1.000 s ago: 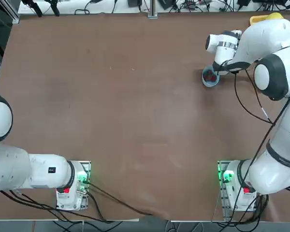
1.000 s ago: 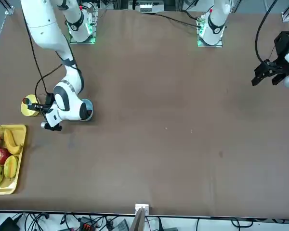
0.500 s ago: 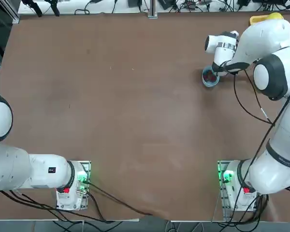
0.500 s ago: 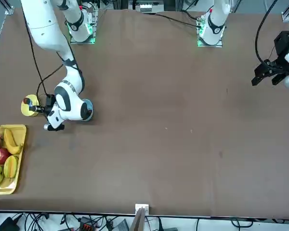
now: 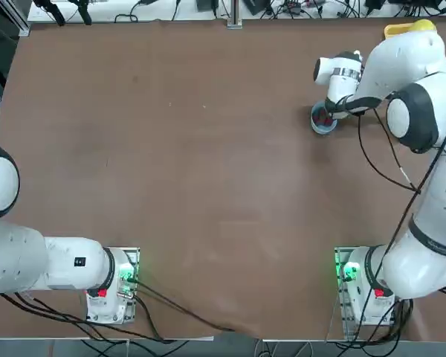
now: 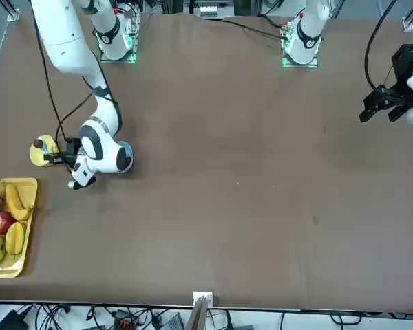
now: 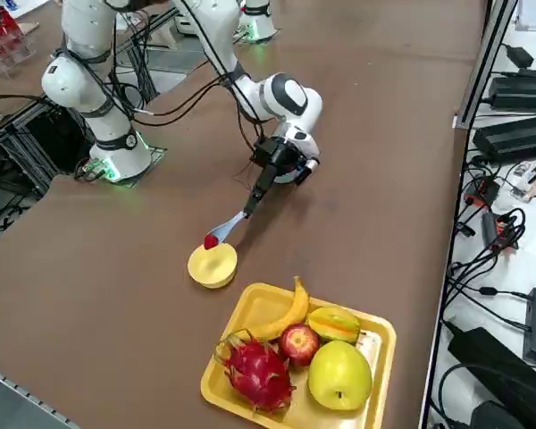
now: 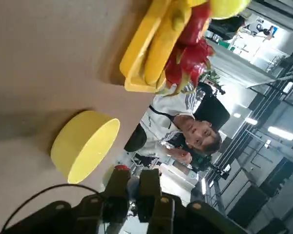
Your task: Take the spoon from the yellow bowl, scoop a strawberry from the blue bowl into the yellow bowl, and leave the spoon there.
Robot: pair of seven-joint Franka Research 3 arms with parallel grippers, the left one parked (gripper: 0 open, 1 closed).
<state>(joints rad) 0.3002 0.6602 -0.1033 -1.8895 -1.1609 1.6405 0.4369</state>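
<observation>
On the brown table (image 7: 375, 179), a yellow fruit tray (image 7: 250, 313) lies just beside the yellow bowl (image 7: 213, 265). The blue bowl (image 5: 323, 126) sits under the wrist. The right hand (image 7: 270, 175) is closed on the spoon (image 7: 235, 221), tipped so the strawberry (image 7: 211, 241) can slide off into the yellow bowl.

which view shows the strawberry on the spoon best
The right side view: the spoon, held by the right gripper, carries the strawberry just above the yellow bowl. The wrist view shows only a red sliver; the front view a small dot; the top view hides it.
</observation>
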